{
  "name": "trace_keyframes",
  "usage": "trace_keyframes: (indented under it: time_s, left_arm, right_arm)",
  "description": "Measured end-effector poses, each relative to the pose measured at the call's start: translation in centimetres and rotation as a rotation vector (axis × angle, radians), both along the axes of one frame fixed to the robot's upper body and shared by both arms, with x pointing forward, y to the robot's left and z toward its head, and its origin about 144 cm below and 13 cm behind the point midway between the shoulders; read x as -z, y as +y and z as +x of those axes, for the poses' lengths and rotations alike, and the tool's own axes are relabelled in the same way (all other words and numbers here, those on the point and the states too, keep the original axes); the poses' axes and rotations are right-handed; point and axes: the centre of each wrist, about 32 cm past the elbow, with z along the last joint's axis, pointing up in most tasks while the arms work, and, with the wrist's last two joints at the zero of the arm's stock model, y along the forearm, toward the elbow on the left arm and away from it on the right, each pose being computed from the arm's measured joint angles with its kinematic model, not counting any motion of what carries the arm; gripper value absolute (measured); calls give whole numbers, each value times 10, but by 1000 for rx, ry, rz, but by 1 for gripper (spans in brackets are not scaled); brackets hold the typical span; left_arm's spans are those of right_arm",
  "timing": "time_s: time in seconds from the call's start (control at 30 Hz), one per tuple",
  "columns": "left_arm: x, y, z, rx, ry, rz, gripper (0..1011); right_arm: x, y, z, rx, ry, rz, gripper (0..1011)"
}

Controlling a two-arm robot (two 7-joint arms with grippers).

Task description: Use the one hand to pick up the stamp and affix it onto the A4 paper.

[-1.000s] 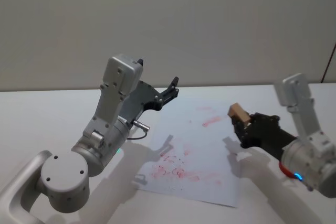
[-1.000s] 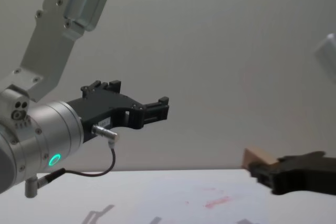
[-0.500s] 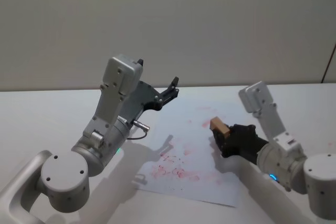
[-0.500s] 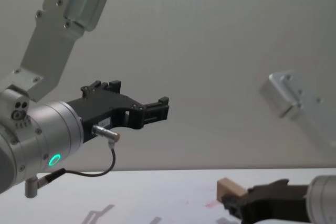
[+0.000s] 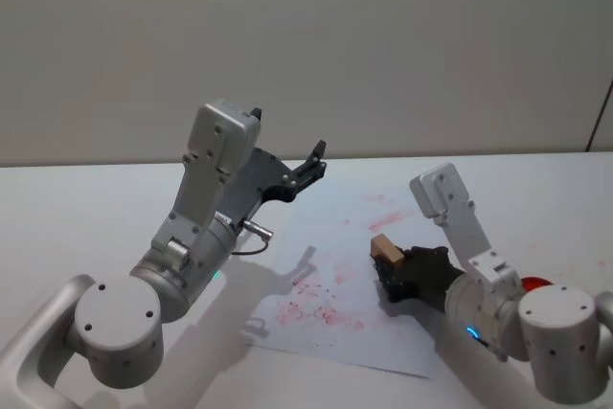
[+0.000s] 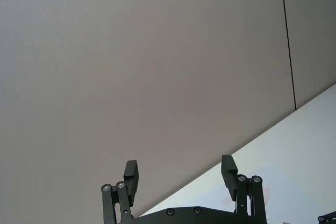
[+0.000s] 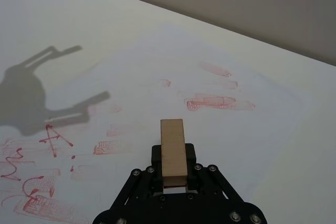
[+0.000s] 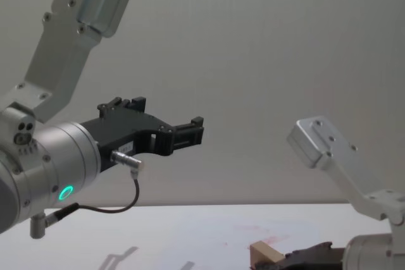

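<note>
Stamp (image 7: 173, 150) pinched, jutting from the right gripper (image 5: 394, 269); A4 paper (image 7: 252, 135) below.

Soft light, blurry grey shadows

We have carried the stamp (image 5: 386, 248) in our right gripper (image 5: 390, 263) from the right edge of the A4 paper (image 5: 337, 235) inward and lower, toward its middle.

White table (image 5: 77, 222) with red-smudged A4 paper (image 5: 337, 265) flat on it
</note>
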Motion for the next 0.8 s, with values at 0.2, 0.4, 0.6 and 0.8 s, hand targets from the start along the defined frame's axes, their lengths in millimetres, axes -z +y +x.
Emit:
trace_keyframes:
  time_s: [0.2, 0.4, 0.6, 0.8]
  left_arm:
    - [0, 0, 0, 0, 0, 0, 1001]
    - [0, 0, 0, 0, 0, 0, 1001]
    - [0, 0, 0, 0, 0, 0, 1001]
    - [0, 0, 0, 0, 0, 0, 1001]
  right_arm:
    - [2, 4, -1, 31, 18, 4, 217]
    - [4, 6, -3, 62, 29, 10, 217]
    - [4, 8, -3, 88, 29, 25, 217]
    - [-1, 9, -2, 106, 2, 68, 217]
